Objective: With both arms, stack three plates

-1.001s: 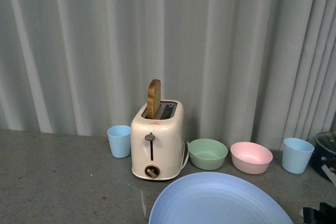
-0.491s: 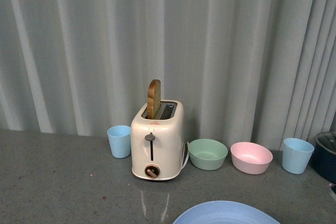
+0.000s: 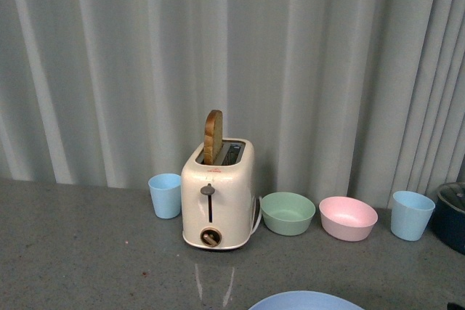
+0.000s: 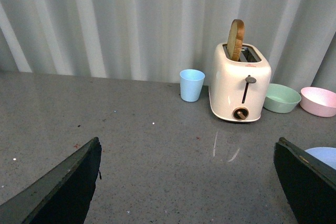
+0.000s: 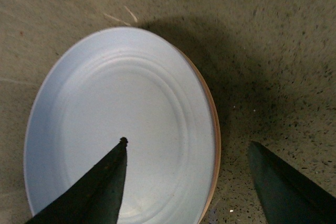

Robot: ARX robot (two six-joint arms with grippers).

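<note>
The grey stone-look table [image 3: 80,252] fills the ground in all three views, with a pale pleated curtain [image 3: 305,63] hanging behind it. The blue plate [image 5: 118,129] lies flat on the table directly under the right pincer [image 5: 189,174], and a thin pinkish rim showing along one edge means it rests on another plate [image 5: 214,129]; in the front view only the plate's far edge shows, at the near edge of the table. The right pincer's two dark fingers are spread wide with nothing between them, one finger [image 5: 102,187] over the plate's surface and the other out past its rim over bare table. The left pincer [image 4: 186,182] is likewise spread wide and holds nothing, its fingers [image 4: 63,187] low over bare table, the blue plate just beside its far finger. Beyond the left pincer, well apart from it, stands a cream toaster [image 3: 218,194] with a slice of bread [image 3: 212,136] upright in one slot. Beside the toaster sit a green bowl [image 3: 288,213] and a pink bowl [image 3: 348,218], then a blue cup [image 3: 412,215], with a second blue cup [image 3: 166,195] on the toaster's other side.
</note>
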